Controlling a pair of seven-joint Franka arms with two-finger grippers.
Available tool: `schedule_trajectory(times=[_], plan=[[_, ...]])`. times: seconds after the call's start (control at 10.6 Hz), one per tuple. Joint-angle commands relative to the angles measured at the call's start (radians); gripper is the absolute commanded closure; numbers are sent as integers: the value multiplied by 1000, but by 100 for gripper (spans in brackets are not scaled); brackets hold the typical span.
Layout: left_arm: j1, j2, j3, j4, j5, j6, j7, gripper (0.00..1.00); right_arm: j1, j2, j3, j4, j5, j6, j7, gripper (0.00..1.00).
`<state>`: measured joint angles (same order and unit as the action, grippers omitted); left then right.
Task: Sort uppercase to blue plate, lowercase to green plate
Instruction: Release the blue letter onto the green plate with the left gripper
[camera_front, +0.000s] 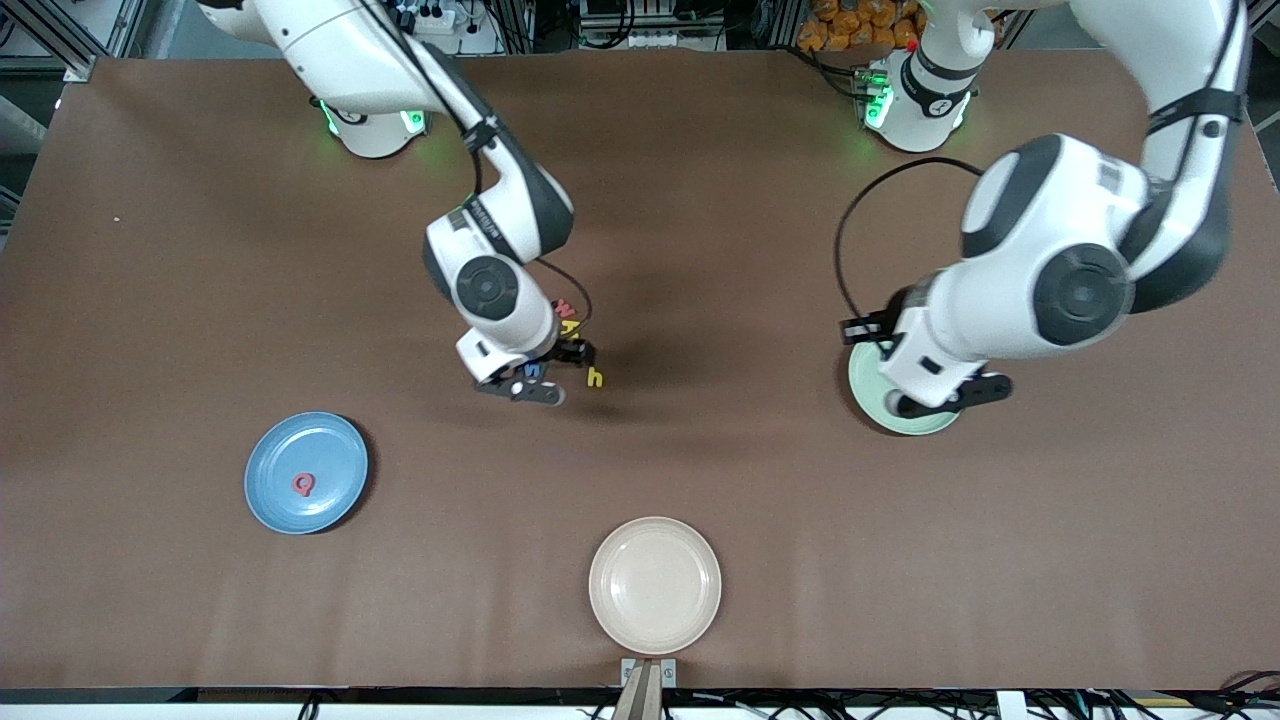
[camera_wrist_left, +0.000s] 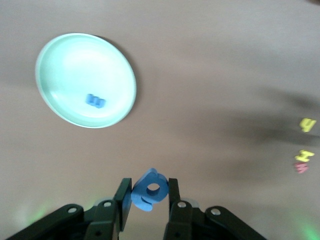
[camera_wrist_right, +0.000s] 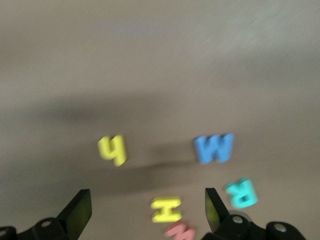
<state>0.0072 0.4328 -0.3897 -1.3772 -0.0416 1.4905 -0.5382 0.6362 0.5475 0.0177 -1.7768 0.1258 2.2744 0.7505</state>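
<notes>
two arms at work over the brown table (camera_front: 700, 200). left gripper (camera_wrist_left: 148, 200) hangs over the green plate (camera_front: 868, 390), at the left arm's end of the table, its fingers (camera_wrist_left: 125, 197) pinched on a blue a/e-like letter (camera_wrist_left: 149, 190) held up in the air; the left wrist view shows the blue m (camera_wrist_left: 95, 100) lying inside that pale green dish. right gripper (camera_wrist_right: 147, 212) hovers over the cluster of loose letters mid-table, jaws spread wide, nothing between them. under it, in the right wrist view: yellow h (camera_wrist_right: 113, 149), blue M (camera_wrist_right: 214, 147), teal R (camera_wrist_right: 241, 192), yellow H (camera_wrist_right: 166, 209) and a red w (camera_wrist_right: 180, 232) just beside the H. from the front camera the yellow h sits at the edge of the cluster, nearer the camera than the red w. over toward the right arm's end, the blue plate (camera_front: 280, 500) holds the red Q (camera_front: 303, 485). beige plate (camera_front: 655, 620) sits nearest the front camera, between the two coloured plates.
</notes>
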Motion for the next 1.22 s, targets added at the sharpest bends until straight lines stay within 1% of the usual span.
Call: schedule_trajectory(times=[0.0,0.09,0.28,0.38,0.47,0.57,0.66,0.75,0.85,0.94,1.04,1.13], plan=[[63,-35,9,-89,5,2,105,91,57,-95,-10,-134,15,54,41,0],[62,-57,40,-148,41,42,145,91,89,-113,-12,-177,14,63,41,0],[62,-167,98,-404,49,278,217,91,99,-106,-13,-204,-4,89,40,0],[63,-199,118,-499,49,356,260,91,91,-100,-15,-223,-8,124,36,0],[63,-204,141,-564,57,422,299,91,88,-100,-15,-252,-8,175,36,0],[68,-206,152,-641,109,533,302,90,86,-90,-15,-268,-8,221,35,0],[89,-207,152,-713,138,630,302,90,86,-78,-19,-267,-9,227,33,0],[100,-200,153,-771,170,719,304,90,85,-72,-22,-267,-11,232,33,0],[103,-184,172,-819,207,813,304,90,76,-64,-22,-267,-11,238,33,0],[100,-137,190,-835,218,905,302,90,77,-54,-22,-267,-11,256,33,0],[99,-119,190,-832,218,945,302,90,76,-41,-22,-267,-11,281,33,0],[99,-115,192,-832,218,953,302,90,76,-38,-22,-267,-11,289,33,0]])
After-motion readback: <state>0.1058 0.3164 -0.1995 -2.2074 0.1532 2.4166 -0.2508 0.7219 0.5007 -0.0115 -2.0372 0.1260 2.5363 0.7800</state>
